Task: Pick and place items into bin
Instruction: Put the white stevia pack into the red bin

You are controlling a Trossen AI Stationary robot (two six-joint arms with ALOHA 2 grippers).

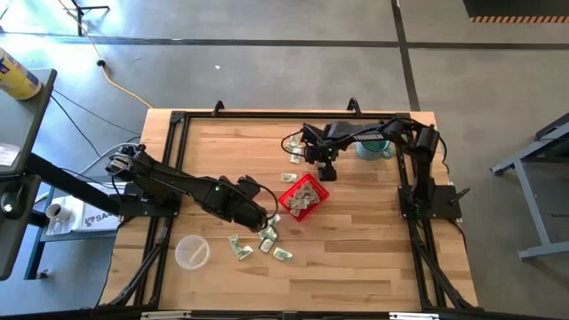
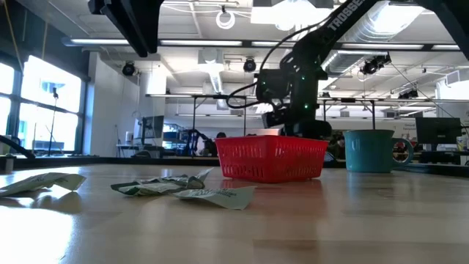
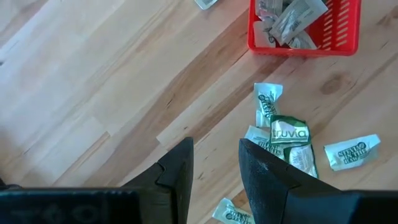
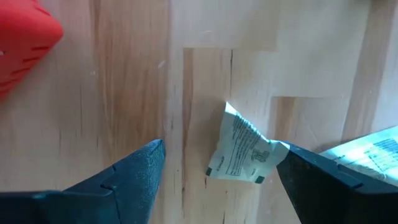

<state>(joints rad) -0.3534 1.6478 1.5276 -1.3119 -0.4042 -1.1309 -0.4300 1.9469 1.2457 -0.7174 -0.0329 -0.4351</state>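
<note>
The red mesh basket (image 1: 305,197) sits mid-table with several pale green-and-white packets (image 3: 292,22) inside. More packets lie flat on the wood near its near-left corner (image 1: 267,238), and others beyond its far side (image 1: 292,160). My left gripper (image 3: 214,163) is open with a narrow gap and hovers over bare wood beside a cluster of packets (image 3: 283,140). My right gripper (image 4: 221,168) is open wide and points down just beyond the basket's far side. One crumpled packet (image 4: 244,152) lies between its fingers, close to one fingertip (image 4: 298,162). My right gripper stands astride the packet from above. The packet's corner (image 4: 281,148) lies right against one fingertip, and I cannot tell whether they touch. The packet rests flat on the table.
A teal mug (image 1: 374,148) stands at the far right, close to the right arm. A clear plastic cup (image 1: 192,252) sits near the table's near-left part. Another packet (image 4: 367,148) lies just outside my right gripper. Black rails (image 1: 169,142) frame the table.
</note>
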